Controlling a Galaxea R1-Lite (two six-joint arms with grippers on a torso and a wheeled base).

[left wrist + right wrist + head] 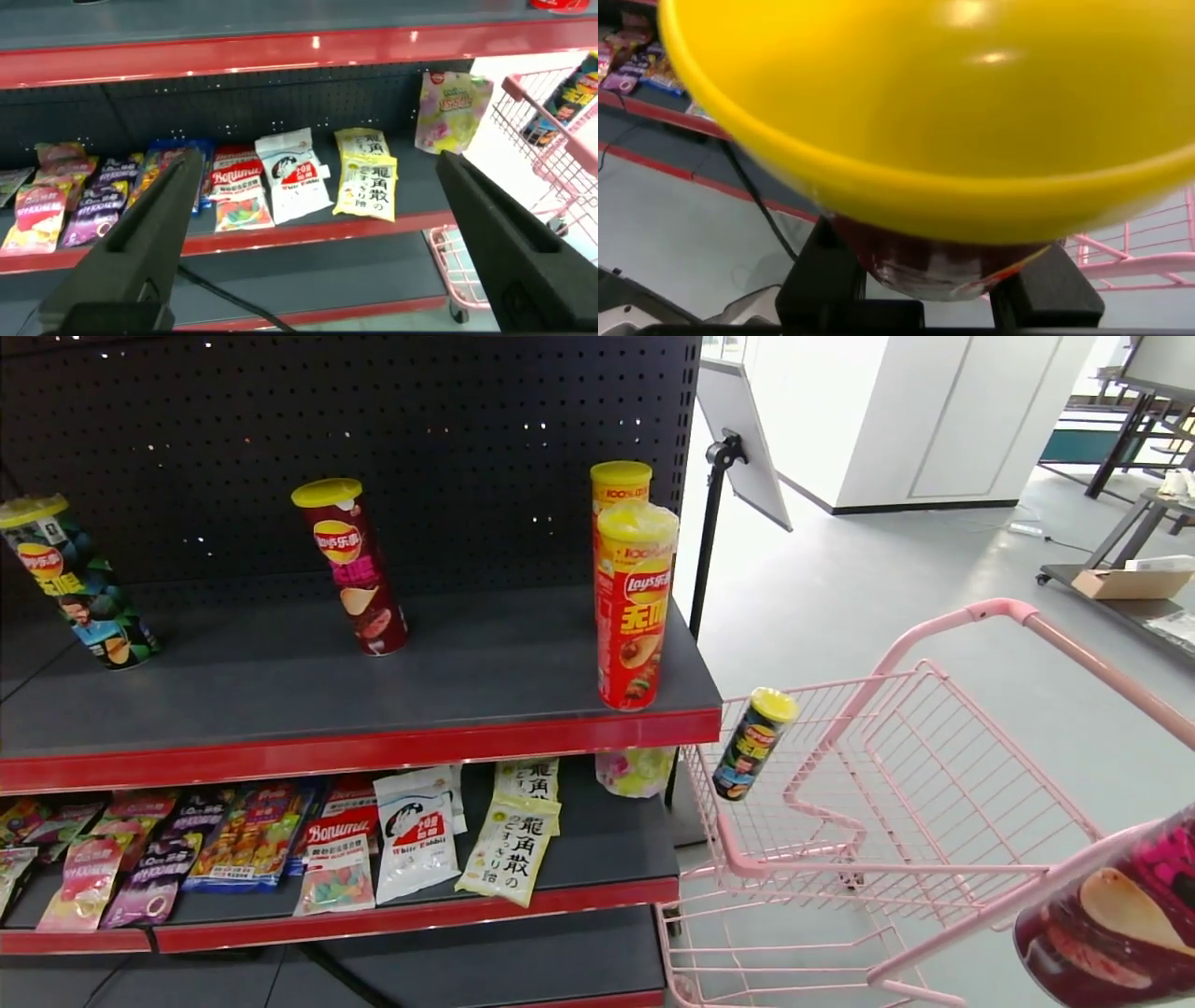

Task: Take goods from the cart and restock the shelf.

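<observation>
A: One maroon cylindrical crisp tube (1116, 924) is in hand. The right gripper (938, 280) has its dark fingers pressed on either side of the body, below the yellow plastic lid (952, 112). It hangs by the near corner of the pink wire cart (1004, 610), well apart from the grey shelf board with the red edge (280, 691).

B: How will it handle?

A: Light, I'd judge, and stiff enough for a side grip. It looks thin-walled, though, so a hard squeeze may dent it and break the crisps. The printed skin looks slick, so the body is the place to hold. The lid could pop off.

B: And the other claw?

A: The left gripper (318, 168) is spread wide with nothing between its fingers, facing the flat snack bags (280, 177) on the lower shelf.

B: What's in the cart?

A: One dark tube with a yellow lid (754, 744), leaning on the wire wall nearest the shelf. The board carries four standing. A dark-printed tube (79, 583) is at the left and a second maroon tube (353, 565) in the middle. Two red-and-yellow tubes (635, 607) are at the right end, one behind the other.
</observation>
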